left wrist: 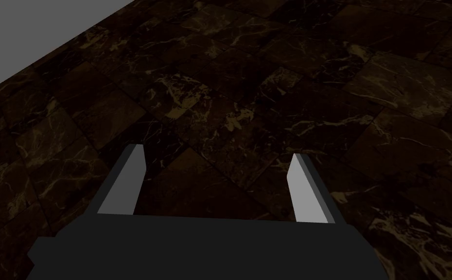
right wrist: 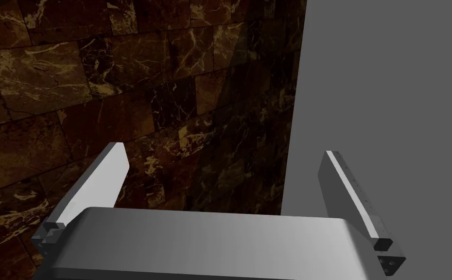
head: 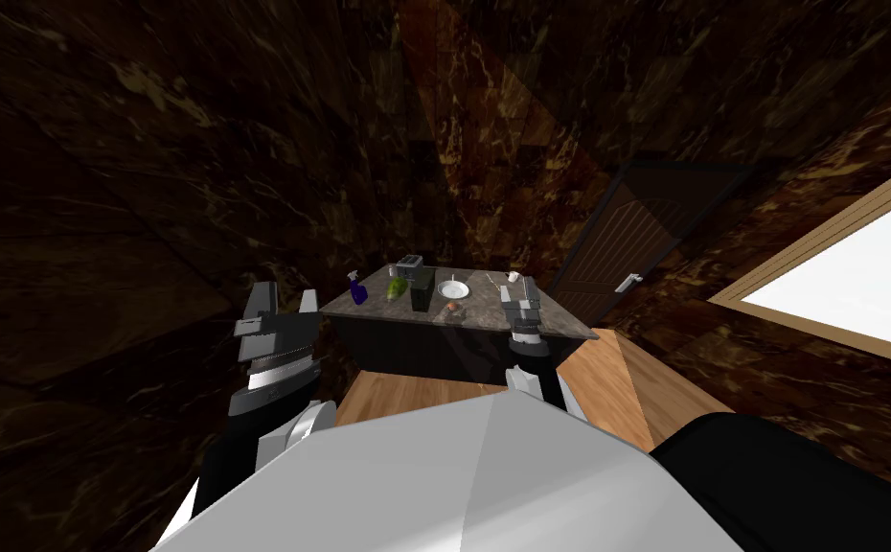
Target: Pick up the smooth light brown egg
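Dim all over, bright glare at the window (head: 856,278), wide-lens splay of the walls (head: 147,144) toward the corners.

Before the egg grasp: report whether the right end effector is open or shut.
Open. In the right wrist view the right end effector shows its fingers far apart, with nothing between them.

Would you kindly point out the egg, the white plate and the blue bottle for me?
egg (head: 452,308): head view, its middle.
white plate (head: 443,289): head view, its rim.
blue bottle (head: 359,293): head view, its body.
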Motion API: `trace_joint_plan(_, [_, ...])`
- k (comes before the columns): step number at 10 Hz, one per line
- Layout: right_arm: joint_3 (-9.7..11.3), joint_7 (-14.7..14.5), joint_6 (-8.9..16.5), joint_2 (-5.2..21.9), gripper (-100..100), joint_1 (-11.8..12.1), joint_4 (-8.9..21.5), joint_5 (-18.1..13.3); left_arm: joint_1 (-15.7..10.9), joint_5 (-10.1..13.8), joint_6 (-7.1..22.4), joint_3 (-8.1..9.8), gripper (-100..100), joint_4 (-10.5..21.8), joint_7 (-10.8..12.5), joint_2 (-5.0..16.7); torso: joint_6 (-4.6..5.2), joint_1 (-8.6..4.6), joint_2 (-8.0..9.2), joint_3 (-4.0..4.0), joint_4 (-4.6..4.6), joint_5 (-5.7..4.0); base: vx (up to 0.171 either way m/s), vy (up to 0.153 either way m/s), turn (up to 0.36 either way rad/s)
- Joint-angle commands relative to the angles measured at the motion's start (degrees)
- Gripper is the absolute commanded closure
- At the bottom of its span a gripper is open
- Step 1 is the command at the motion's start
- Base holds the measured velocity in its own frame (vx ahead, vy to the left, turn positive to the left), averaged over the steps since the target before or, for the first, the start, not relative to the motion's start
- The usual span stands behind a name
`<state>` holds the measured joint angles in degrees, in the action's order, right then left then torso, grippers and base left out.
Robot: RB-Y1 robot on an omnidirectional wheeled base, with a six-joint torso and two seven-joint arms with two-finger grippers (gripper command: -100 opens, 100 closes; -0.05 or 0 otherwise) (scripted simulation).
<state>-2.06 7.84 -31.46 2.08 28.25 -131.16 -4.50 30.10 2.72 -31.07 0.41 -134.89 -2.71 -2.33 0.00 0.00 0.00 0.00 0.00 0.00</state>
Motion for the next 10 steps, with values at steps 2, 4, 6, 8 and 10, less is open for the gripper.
trace_joint_plan(2, [-0.4,-1.3,0.4,3.1,-100,0.5,0.7,0.1,0.0,0.0,0.0,0.0,0,0.0,0.0,0.0,0.0,0.04,0.13,0.07,0.02,0.01,-0.063,0.019,0.023])
trace_joint_plan(4, [-0.8,-2.6,0.8,5.6,-100,1.0,1.4,0.0,0.0,0.0,0.0,0.0,0,0.0,0.0,0.0,0.0,0.08,0.34,0.19,0.07,0.02,-0.098,0.027,0.026])
trace_joint_plan(6, [-1.2,-4.4,1.3,8.7,-100,1.5,2.6,-0.3,0.0,0.0,0.0,0.0,0,0.0,0.0,0.0,0.0,0.09,0.38,0.22,0.09,0.02,-0.096,0.029,0.045])
trace_joint_plan(8, [-1.6,-6.4,1.8,12.4,-100,1.9,4.2,-0.9,0.0,0.0,0.0,0.0,0,0.0,0.0,0.0,0.0,0.09,0.36,0.21,0.08,0.02,-0.095,0.037,0.063])
trace_joint_plan(10, [-1.8,-7.5,2.1,14.5,-100,2.1,5.1,-1.4,0.0,0.0,0.0,-0.01,0,0.0,0.0,0.0,0.0,0.16,0.4,0.23,0.09,0.03,-0.088,0.042,0.04])
